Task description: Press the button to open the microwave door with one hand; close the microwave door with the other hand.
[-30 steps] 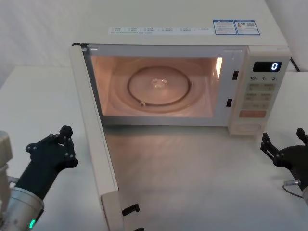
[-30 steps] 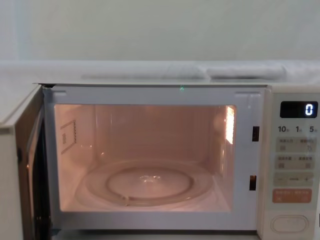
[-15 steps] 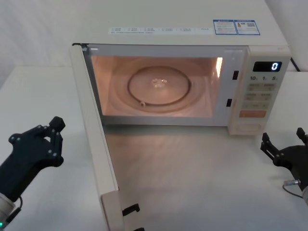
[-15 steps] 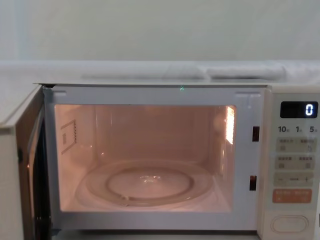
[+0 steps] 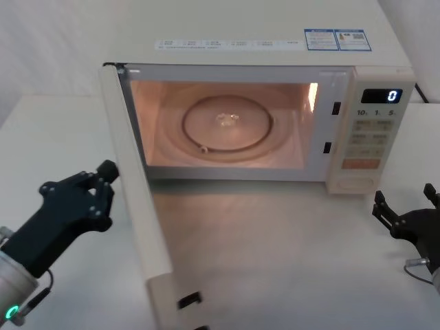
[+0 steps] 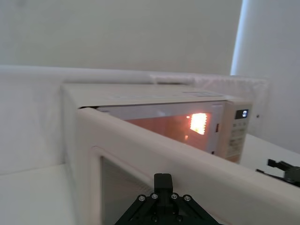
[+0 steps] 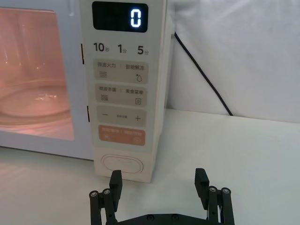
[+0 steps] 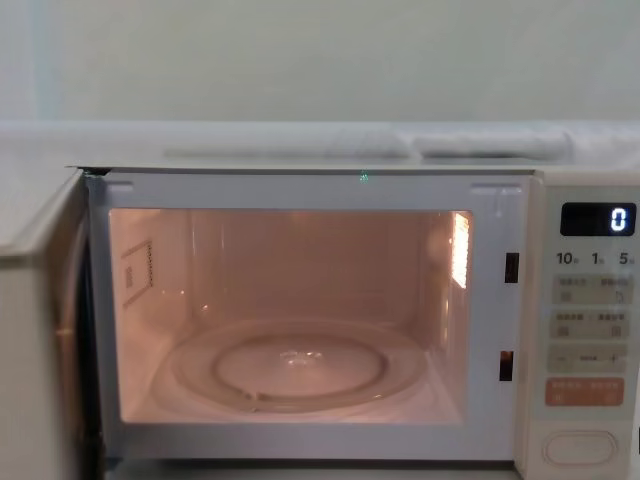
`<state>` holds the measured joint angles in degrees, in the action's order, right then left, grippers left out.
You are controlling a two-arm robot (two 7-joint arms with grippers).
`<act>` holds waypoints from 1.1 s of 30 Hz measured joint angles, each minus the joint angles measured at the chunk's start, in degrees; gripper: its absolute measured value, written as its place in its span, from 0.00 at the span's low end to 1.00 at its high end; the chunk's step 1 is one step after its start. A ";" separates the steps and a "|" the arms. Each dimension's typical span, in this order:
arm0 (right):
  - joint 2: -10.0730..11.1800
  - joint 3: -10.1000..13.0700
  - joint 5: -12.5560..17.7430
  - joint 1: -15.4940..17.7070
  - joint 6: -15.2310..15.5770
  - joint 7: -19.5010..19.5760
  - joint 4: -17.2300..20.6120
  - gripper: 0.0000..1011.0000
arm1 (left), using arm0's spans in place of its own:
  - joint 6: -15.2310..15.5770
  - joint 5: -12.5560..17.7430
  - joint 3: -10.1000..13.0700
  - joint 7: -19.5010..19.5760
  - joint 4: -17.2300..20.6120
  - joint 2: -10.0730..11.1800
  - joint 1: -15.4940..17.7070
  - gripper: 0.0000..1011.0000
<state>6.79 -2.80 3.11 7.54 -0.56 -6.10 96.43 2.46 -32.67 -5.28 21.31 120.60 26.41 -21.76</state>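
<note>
White table (image 5: 62, 130) – cream microwave (image 5: 275, 62) sits at back, door open, cavity lit.

The cream microwave door (image 5: 141, 206) stands swung open, the button (image 7: 123, 164) unpressed.

Display (image 7: 119, 17) on panel (image 7: 121, 89) showing "0". Below it, "10", "1", "5" reading in row. Lower key (image 7: 121, 118) showing "−" and "+". Small key captions and blue stickers (image 5: 337, 38) on microwave (image 5: 275, 27) top staying unreadable.
</note>
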 joint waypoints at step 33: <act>0.00 0.00 0.00 0.00 0.00 0.00 0.00 0.99 | 6.63 7.02 20.44 -7.09 -8.64 -2.58 23.58 0.00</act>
<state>6.79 -2.80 3.11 7.54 -0.56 -6.10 96.43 9.09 -25.65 15.17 14.23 111.96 23.83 1.83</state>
